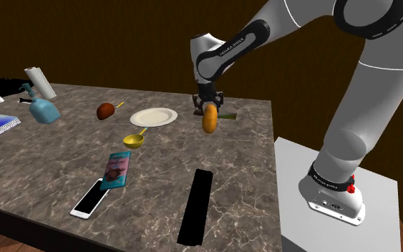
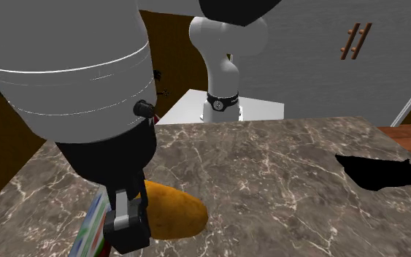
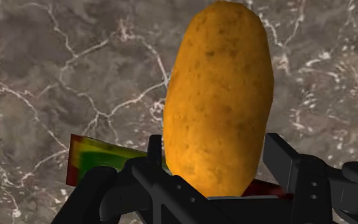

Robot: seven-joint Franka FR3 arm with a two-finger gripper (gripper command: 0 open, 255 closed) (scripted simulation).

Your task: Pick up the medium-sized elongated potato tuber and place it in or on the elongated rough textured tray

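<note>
Orange potato point(image 1: 210, 119), clasped by jaws, points lengthwise sideways.

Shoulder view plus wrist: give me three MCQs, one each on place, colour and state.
1. In the shoulder view, which thing is nearest the potato?
A. phone
B. white plate
C. spray bottle

2. What colour is the potato?
A. green
B. orange-brown
C. white

3. The hand is:
A. open
B. shut on nothing
C. shut on the potato

Key:
1 B: of the three, the plate lies closest to the potato.
2 B: its skin shows orange-brown in the wrist view.
3 C: both fingers clasp the potato, which hangs above the table.
</note>
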